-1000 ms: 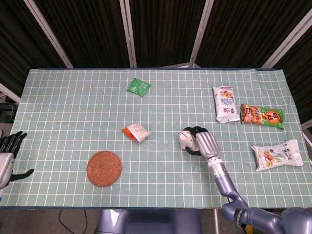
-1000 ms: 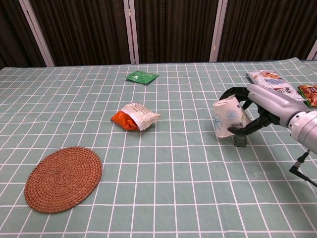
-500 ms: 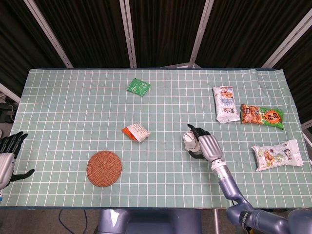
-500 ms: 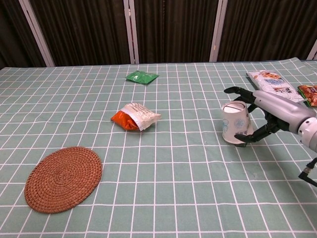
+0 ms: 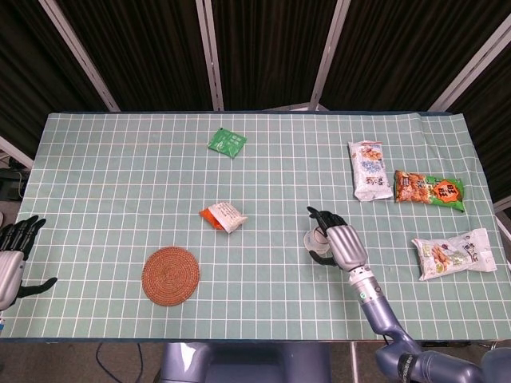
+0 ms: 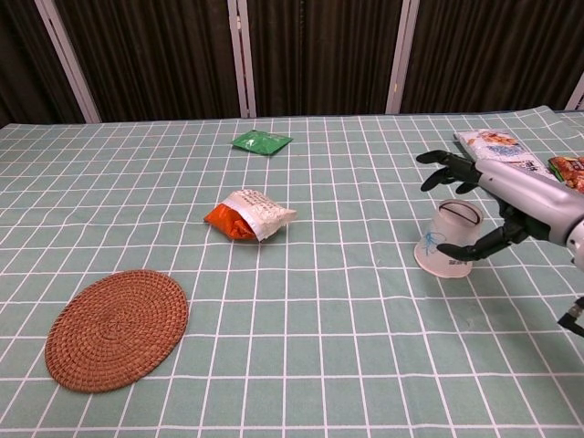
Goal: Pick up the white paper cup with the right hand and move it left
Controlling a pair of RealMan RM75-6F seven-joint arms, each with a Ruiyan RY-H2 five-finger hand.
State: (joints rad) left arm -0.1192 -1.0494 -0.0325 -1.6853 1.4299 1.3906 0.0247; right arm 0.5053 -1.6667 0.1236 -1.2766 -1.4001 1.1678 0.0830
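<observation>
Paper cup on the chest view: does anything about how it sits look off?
Yes. The white paper cup stands upside down, wide rim on the tablecloth, closed base up and leaning toward the right hand. The fingers are spread; the thumb looks to touch its side.

Table (image 5: 120,183) with green grid cloth. On it: woven coaster (image 5: 170,275) front left, orange-white snack pack (image 5: 223,216) mid, green sachet (image 5: 227,143) far, white paper cup (image 6: 450,239) upside down right of centre, three snack bags (image 5: 370,170) (image 5: 428,190) (image 5: 453,253) far right.
</observation>
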